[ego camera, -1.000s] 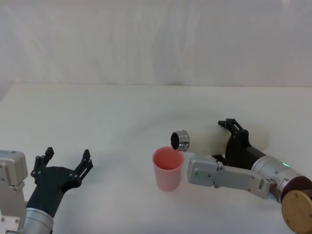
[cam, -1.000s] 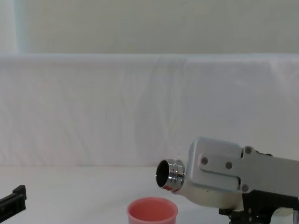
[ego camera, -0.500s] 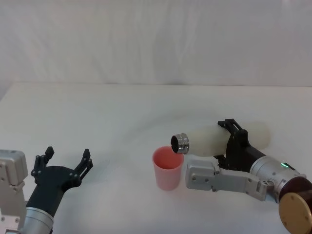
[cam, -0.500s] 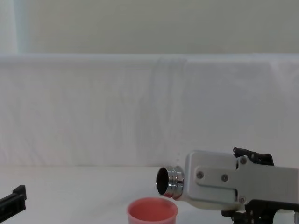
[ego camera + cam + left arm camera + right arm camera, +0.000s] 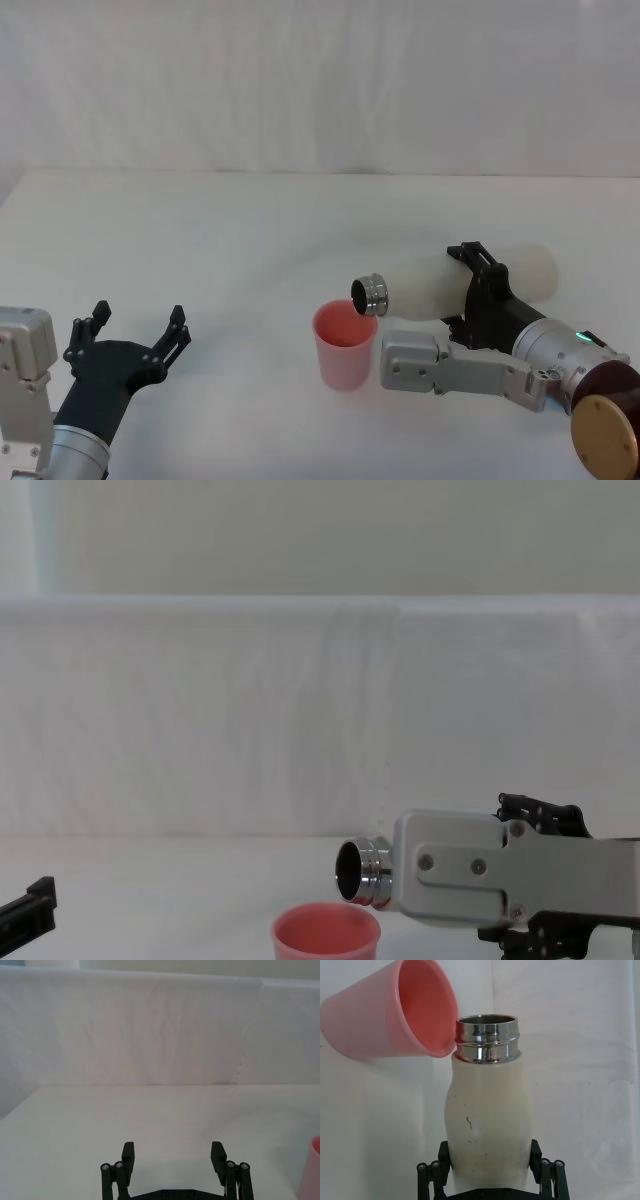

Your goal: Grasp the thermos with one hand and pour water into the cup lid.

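Thermos (image 5: 440,285), a cream-white cylindrical bottle with steel neck, lies nearly horizontal, clamped by the right gripper (image 5: 478,290), mouth over the salmon-pink plastic cup lid (image 5: 345,345). Tip slowly, keeping the mouth centred. Left gripper (image 5: 128,335) hangs spread.

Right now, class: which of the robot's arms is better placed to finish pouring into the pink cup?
The right. Its gripper clamps the tilted thermos, mouth over the cup lid. The left gripper sits open, away.

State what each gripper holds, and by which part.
The right gripper clamps the thermos around the middle of its body. The left gripper is open, holding nothing.
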Robot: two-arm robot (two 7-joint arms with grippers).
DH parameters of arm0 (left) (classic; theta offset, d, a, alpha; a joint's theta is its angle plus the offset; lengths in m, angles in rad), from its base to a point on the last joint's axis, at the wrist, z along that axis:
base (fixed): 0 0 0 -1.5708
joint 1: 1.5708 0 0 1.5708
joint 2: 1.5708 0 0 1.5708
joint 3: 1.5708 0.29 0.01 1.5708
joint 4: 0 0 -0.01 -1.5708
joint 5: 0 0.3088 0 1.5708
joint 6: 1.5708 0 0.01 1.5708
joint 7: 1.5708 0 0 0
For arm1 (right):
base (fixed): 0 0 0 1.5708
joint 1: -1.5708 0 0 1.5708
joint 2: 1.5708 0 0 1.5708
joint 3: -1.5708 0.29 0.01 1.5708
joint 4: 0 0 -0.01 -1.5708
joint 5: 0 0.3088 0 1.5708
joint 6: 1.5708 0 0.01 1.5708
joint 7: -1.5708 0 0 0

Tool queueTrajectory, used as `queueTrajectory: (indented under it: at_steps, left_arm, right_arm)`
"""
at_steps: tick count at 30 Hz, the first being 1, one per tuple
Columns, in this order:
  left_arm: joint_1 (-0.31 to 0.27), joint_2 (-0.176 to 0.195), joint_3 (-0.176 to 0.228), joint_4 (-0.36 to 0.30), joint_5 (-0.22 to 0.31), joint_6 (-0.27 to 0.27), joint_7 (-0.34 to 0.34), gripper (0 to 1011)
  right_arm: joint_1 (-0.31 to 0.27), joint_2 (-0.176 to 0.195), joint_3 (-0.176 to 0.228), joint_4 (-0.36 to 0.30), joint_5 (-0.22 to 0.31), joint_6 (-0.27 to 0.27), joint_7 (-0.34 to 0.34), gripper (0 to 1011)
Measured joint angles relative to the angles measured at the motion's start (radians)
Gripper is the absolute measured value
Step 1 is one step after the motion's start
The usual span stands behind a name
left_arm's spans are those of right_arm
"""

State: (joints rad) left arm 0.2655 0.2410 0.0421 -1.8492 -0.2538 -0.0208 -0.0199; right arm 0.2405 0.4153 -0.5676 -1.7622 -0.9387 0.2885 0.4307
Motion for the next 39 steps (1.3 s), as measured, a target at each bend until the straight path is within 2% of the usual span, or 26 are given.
queueTrajectory:
  at_steps: [39]
  left_arm:
    - [0.0,0.0,0.0,0.0,0.0,0.0,0.0,1001]
  right_arm:
    - [0.014,0.02,-0.017,-0.022,-0.058,0.0,0.033,952]
